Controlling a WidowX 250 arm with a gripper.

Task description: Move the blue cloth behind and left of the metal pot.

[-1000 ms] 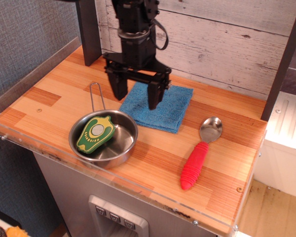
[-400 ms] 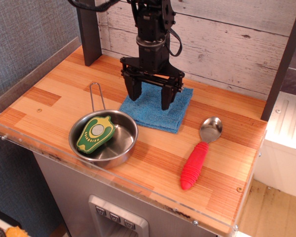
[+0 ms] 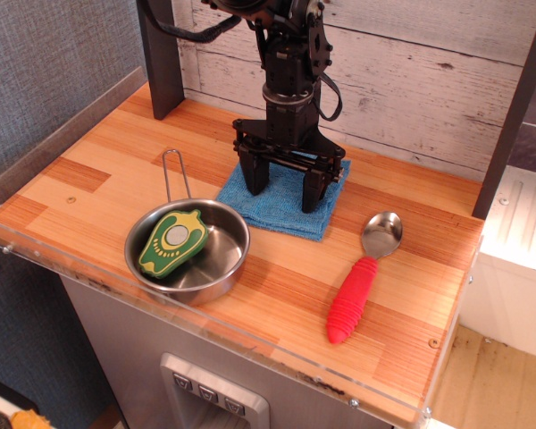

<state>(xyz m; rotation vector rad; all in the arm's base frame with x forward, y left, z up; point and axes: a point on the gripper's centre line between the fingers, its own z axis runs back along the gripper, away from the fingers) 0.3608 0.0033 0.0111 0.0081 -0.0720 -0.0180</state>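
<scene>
- Observation.image view, task status: the tool [image 3: 284, 189] stands upright over the blue cloth [image 3: 286, 200], its jaws spread wide with one finger near the cloth's left edge and the other toward its right side.
- Tool state: open and holding nothing; the fingertips sit at or just above the cloth surface, and contact cannot be judged from this angle.
- Blue cloth: lies flat on the table [image 3: 98, 170], behind and to the right of the metal pot [image 3: 189, 250], its near left corner just beside the pot's far rim.
- Metal pot: rests near the front edge of the table, wire handle pointing to the far side, with a green and yellow toy [image 3: 171, 239] lying inside it.
- Red-handled spoon [image 3: 361, 279]: lies well to the right of the pot, apart from the cloth.
- Progress, as a judgement: the approach appears complete, but the grasp is not yet made; the cloth remains on the wrong side.
- Remaining: close on the cloth, carry it leftward to the bare table area beside the pot handle, and let go.
</scene>
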